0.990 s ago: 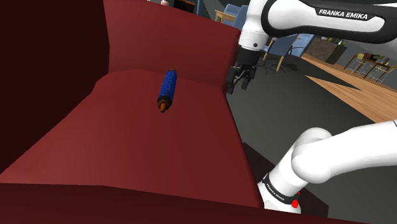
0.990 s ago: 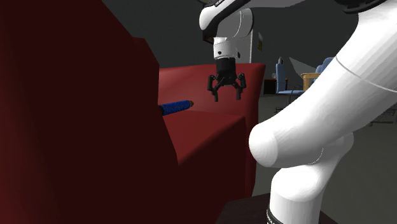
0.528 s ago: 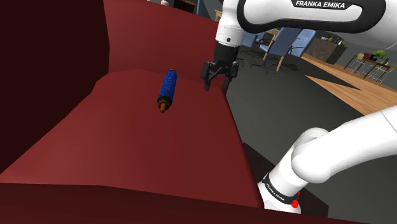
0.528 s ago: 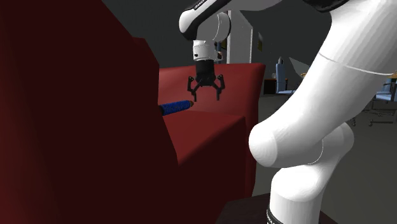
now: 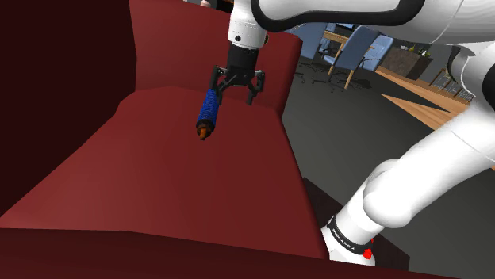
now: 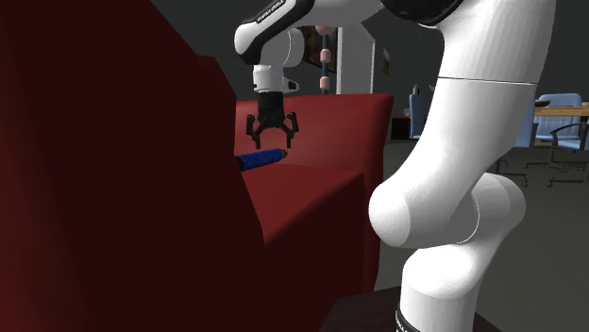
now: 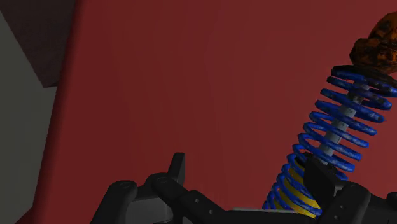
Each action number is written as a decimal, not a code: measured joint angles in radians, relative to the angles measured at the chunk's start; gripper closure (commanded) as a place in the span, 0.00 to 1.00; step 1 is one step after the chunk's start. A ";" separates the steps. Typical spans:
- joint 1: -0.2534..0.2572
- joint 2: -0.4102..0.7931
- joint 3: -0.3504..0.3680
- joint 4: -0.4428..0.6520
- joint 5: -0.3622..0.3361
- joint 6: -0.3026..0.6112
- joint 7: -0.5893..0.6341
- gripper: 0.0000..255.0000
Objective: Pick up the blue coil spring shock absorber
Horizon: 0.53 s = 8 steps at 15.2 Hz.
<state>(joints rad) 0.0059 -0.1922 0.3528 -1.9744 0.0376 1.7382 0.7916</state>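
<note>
Gripper (image 5: pixel 235 92) fingers spread apart, hovering over the far end of the blue coil spring shock absorber (image 5: pixel 209 112). It lies flat on the dark red sofa seat (image 5: pixel 182 174), near the backrest, unclasped.

shock absorber (image 7: pixel 337 127) base hidden behind one finger (image 7: pixel 320 181), rusty end cropped by edge

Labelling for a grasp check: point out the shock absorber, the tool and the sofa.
shock absorber (image 5: pixel 209 112): shoulder view, middle of blue coil.
tool (image 5: pixel 234 95): shoulder view, midway between fingertips.
sofa (image 5: pixel 182 190): shoulder view, bare seat cushion.
</note>
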 measured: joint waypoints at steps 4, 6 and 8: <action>0.009 0.156 0.046 0.162 -0.059 -0.004 0.167 0.00; 0.014 0.195 0.052 0.196 -0.076 0.000 0.206 0.00; 0.015 0.208 0.054 0.190 -0.082 0.019 0.218 0.00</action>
<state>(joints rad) 0.0213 0.0159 0.4065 -1.7840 -0.0443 1.7571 1.0094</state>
